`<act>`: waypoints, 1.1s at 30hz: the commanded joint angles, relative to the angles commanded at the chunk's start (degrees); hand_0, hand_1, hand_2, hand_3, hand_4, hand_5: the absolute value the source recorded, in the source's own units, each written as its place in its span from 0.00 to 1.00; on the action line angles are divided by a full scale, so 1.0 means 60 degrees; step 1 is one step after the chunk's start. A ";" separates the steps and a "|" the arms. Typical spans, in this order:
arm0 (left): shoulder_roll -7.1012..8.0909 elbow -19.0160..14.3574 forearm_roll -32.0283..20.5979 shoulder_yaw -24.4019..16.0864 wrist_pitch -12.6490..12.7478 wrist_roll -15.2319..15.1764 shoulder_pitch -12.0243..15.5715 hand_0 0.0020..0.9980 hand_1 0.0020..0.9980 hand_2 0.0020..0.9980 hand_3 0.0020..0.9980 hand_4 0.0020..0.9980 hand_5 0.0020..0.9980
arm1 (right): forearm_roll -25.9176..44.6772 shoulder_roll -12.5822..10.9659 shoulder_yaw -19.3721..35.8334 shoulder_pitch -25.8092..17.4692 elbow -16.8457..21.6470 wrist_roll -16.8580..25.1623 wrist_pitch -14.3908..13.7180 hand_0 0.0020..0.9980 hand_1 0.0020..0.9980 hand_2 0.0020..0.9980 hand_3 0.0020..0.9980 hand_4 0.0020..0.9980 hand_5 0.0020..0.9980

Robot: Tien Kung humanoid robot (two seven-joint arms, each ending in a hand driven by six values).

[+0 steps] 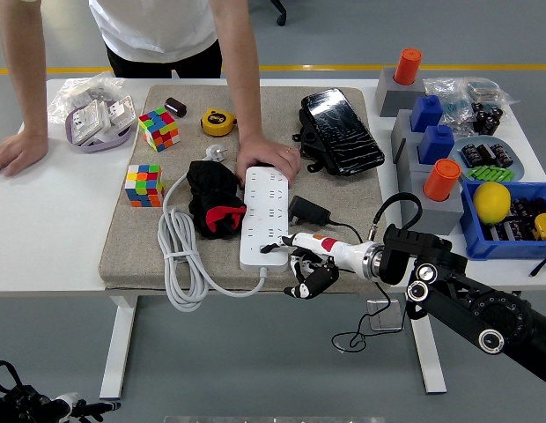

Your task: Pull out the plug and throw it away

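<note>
A white power strip [265,218] lies lengthwise on the grey mat [132,238] at the middle of the frame, on the white table [53,220]. The black plug [306,211] sits just beside the strip's right edge, about halfway down its length, with its dark cable [348,227] running off to the right; whether its pins are seated in a socket cannot be told from this view. The right hand [306,260] comes in from the lower right of the frame and hangs at the mat's near edge, below the plug and apart from it. One of its fingers [275,246] points left and reaches over the strip's right edge to the middle of its near end, while the others curl loosely downward over the table edge; they hold nothing. At the top of the frame a person leans over the table, one hand [266,159] pressed on the strip's far end, the other hand [16,152] flat on the table at the left. The strip's thick white cord [178,256] coils on the mat to the left, next to a black and red cloth [213,198].
</note>
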 joint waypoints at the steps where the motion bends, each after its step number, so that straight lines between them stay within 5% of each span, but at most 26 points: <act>1: -0.0001 0.0001 0.0003 -0.0003 -0.0004 0.0005 0.0000 0.53 0.66 0.69 0.65 0.82 0.70 | -0.0006 -0.0004 -0.0008 0.0000 0.0000 0.0003 -0.0003 0.00 0.00 0.11 0.90 0.69 0.00; 5: -0.0002 -0.0001 0.0003 0.0013 0.0000 -0.0005 -0.0002 0.53 0.66 0.69 0.65 0.82 0.70 | 0.0008 -0.0055 0.0159 -0.0093 0.0317 -0.0042 0.0045 0.00 0.00 0.11 0.89 0.69 0.00; 20: 0.0012 -0.0004 0.0067 -0.0031 -0.0024 0.0026 -0.0055 0.53 0.66 0.69 0.65 0.82 0.70 | 0.0061 -0.0510 0.1588 -0.0561 0.3039 -0.0279 0.0337 0.00 0.00 0.12 0.88 0.74 0.00; 21: 0.0010 -0.0004 0.0068 -0.0032 -0.0024 0.0027 -0.0060 0.53 0.66 0.69 0.65 0.82 0.70 | 0.0048 -0.0550 0.1673 -0.0610 0.3112 -0.0268 0.0318 0.10 0.17 0.29 0.88 0.73 0.00; 26: 0.0003 -0.0009 0.0044 -0.0015 -0.0014 0.0012 -0.0101 0.53 0.66 0.69 0.65 0.82 0.70 | -0.0002 -0.0876 0.2349 -0.1024 0.3515 -0.0193 0.0235 0.10 0.17 0.29 0.88 0.73 0.00; 27: 0.0004 -0.0009 0.0047 -0.0018 -0.0012 0.0012 -0.0111 0.53 0.66 0.69 0.65 0.82 0.70 | -0.0020 -0.0939 0.2514 -0.1111 0.3580 -0.0169 0.0200 0.58 0.66 0.60 0.88 0.96 0.13; 32: 0.0010 -0.0002 0.0083 -0.0038 -0.0010 0.0032 -0.0144 0.53 0.66 0.69 0.65 0.82 0.70 | -0.0059 -0.1276 0.3539 -0.1741 0.4022 0.0037 -0.0024 0.58 0.66 0.60 0.88 0.96 0.13; 33: 0.0012 -0.0002 0.0086 -0.0038 -0.0008 0.0032 -0.0145 0.53 0.66 0.69 0.65 0.82 0.70 | -0.0057 -0.1310 0.3652 -0.1813 0.4071 0.0047 -0.0032 0.78 0.80 0.79 0.88 1.00 0.25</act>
